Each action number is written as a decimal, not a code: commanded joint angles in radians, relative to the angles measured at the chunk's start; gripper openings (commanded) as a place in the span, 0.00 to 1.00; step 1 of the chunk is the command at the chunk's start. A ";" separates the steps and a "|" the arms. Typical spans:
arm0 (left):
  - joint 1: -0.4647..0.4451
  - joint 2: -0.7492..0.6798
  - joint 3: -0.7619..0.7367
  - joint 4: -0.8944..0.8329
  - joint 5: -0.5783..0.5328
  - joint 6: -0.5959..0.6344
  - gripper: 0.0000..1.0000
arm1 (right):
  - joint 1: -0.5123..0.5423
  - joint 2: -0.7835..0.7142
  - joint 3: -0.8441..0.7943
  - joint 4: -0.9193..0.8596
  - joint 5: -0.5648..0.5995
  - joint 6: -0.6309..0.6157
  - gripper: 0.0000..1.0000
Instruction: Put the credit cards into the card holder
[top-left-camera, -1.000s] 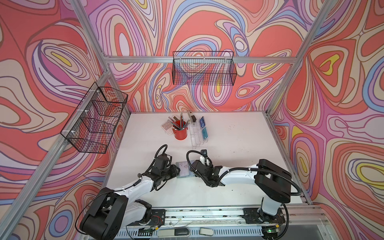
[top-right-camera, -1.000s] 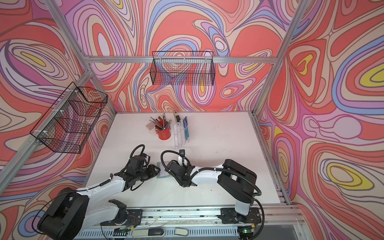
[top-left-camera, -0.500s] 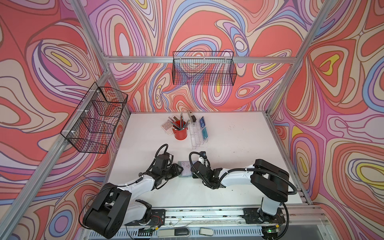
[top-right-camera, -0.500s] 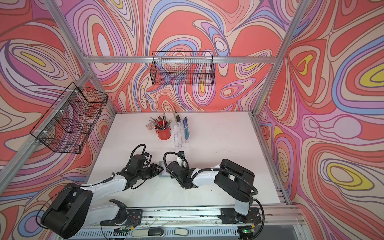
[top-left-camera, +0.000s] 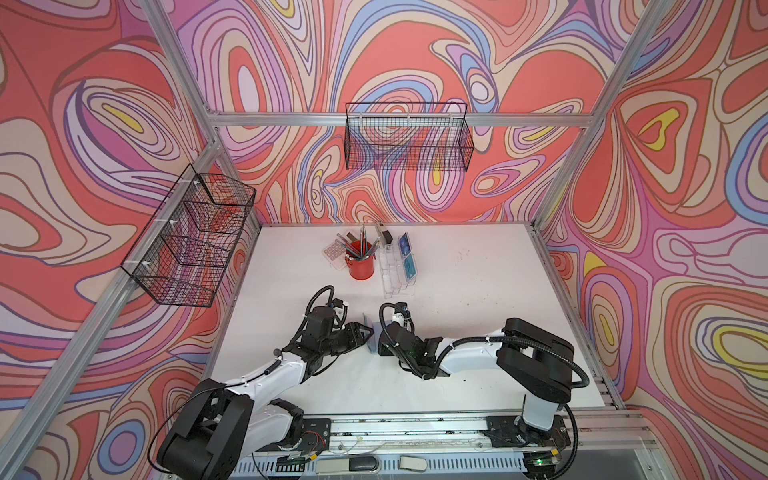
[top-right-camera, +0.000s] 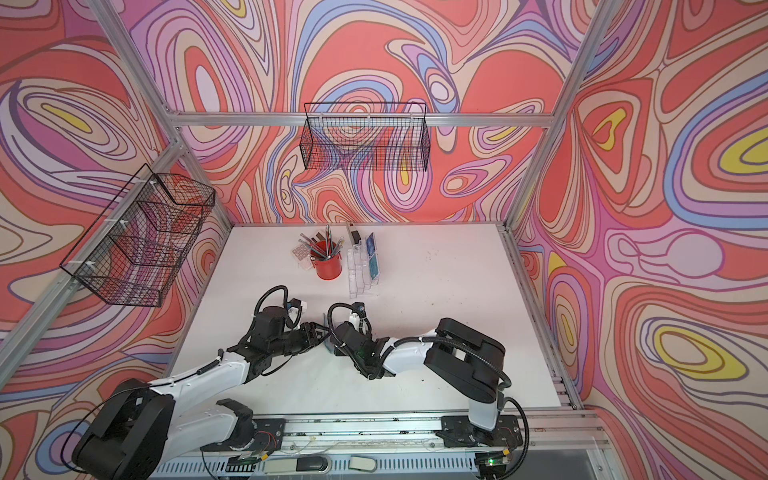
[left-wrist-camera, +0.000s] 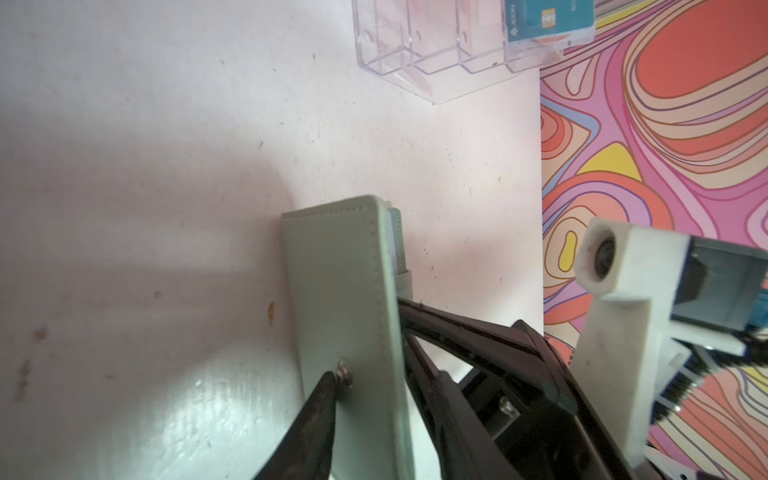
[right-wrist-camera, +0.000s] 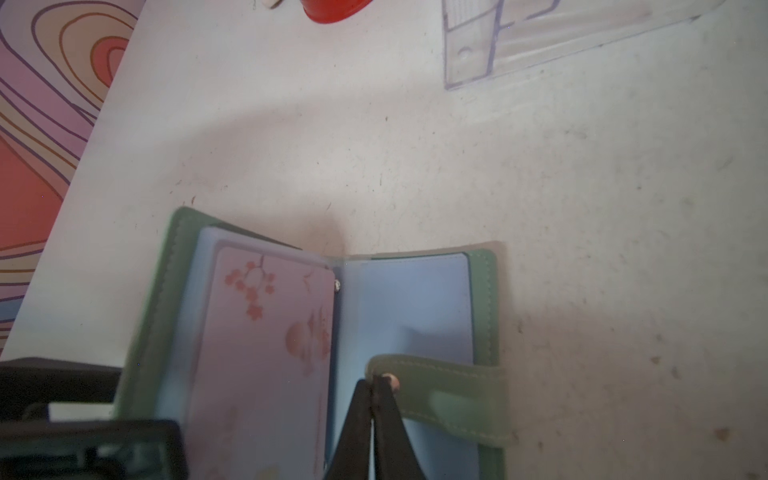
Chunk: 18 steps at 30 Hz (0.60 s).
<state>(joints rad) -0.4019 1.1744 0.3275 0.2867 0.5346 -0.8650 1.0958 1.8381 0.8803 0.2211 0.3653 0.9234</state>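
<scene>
**Operator:** Where's the card holder, and what do I have on it?

**Spotter:** Your card holder lies open like a book at mid-table, toward the near side, between your two grippers. Your right gripper has its jaws pressed together with nothing between them. Its tips are down on the right-hand page, at the snap end of the strap. Your left gripper has its jaws partly apart around the left cover, which is tipped up off the table. One fingertip touches the snap stud on the cover's outer face. I cannot tell whether that gripper is actually clamping.

**Operator:** How much room do I have?

**Spotter:** You have bare white table to the right and far right. Straight beyond the holder, apart from it, stands the clear stand. The red pen cup is just to its left. The left table edge is well apart from you.

**Operator:** Can you read anything?

**Spotter:** Not much. A pinkish card sits in the left sleeve and shows a red blossom branch but no legible words. The teal card in the stand shows a chip and pale lettering, but it is cropped too much to read with certainty. A blue card stands one tier farther back.
</scene>
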 joint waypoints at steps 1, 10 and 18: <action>-0.020 0.002 0.019 0.054 0.028 -0.014 0.43 | 0.012 0.021 -0.018 0.042 -0.017 0.024 0.00; -0.070 0.058 0.010 0.093 -0.037 -0.012 0.43 | 0.013 -0.037 -0.095 0.081 0.012 0.045 0.00; -0.088 0.171 0.031 0.179 -0.041 -0.023 0.41 | -0.020 -0.070 -0.161 0.119 0.005 0.069 0.00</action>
<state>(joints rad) -0.4850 1.3174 0.3344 0.4042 0.5114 -0.8742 1.0897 1.7950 0.7479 0.3294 0.3538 0.9642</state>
